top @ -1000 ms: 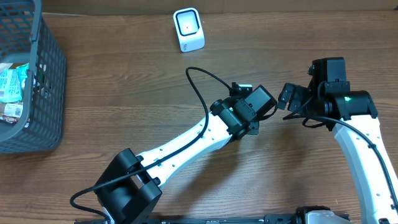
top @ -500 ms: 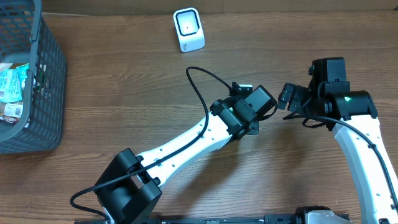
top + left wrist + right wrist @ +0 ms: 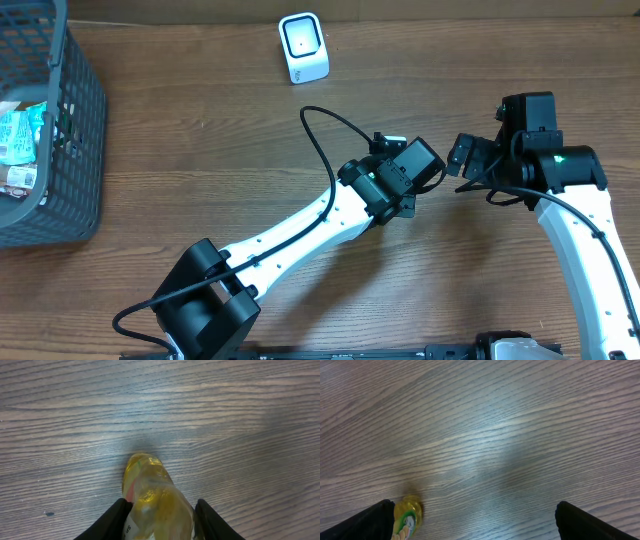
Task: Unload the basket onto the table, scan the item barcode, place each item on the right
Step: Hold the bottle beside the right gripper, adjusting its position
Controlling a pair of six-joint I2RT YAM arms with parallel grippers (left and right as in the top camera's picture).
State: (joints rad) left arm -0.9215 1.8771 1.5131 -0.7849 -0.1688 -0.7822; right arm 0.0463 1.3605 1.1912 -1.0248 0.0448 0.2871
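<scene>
1. The left gripper point(image 3: 162, 504) is clamped on a yellow packet point(image 3: 149, 480), one finger at each side of it.
2. The packet's tip points down at the table point(image 3: 210, 405); I cannot tell if it touches.
3. The right gripper point(image 3: 474, 506) stands wide apart with nothing in it, and the packet's end shows just beside one of its fingers point(image 3: 374, 521).
4. From above, both grippers face each other right of the table's middle, near but apart.
5. The scanner point(image 3: 303, 47) stands at the far edge, well apart from them.
6. A basket point(image 3: 75, 130) of goods sits at the left.
</scene>
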